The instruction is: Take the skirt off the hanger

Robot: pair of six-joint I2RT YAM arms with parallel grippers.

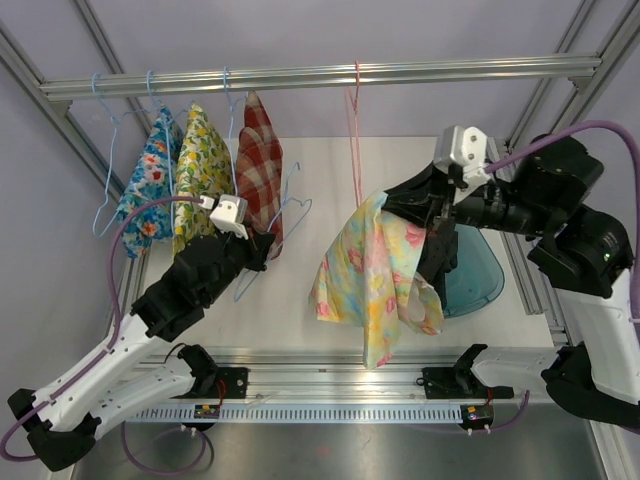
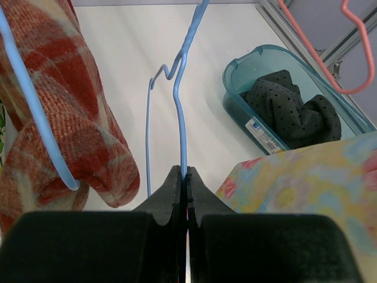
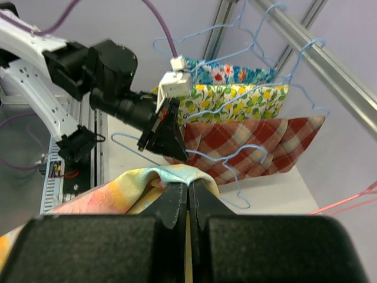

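Note:
A pastel floral skirt [image 1: 370, 270] hangs in mid-air from my right gripper [image 1: 405, 210], which is shut on its top edge [image 3: 147, 180]. In the right wrist view the gripper [image 3: 188, 184] pinches a fold of the fabric. The skirt is on no hanger. My left gripper [image 1: 268, 248] is shut on the wire of a bare light-blue hanger [image 1: 290, 215], held to the left of the skirt. In the left wrist view the wire [image 2: 179, 106] rises straight out of the closed gripper [image 2: 186, 171], and the skirt [image 2: 306, 183] shows at lower right.
A rail [image 1: 320, 75] crosses the top. On it hang a blue floral skirt [image 1: 150, 180], a lemon-print skirt [image 1: 200, 160], a red plaid skirt [image 1: 260, 165] and an empty pink hanger [image 1: 355, 130]. A teal bin [image 1: 480, 275] with a black dotted garment [image 2: 291, 106] sits on the table at right.

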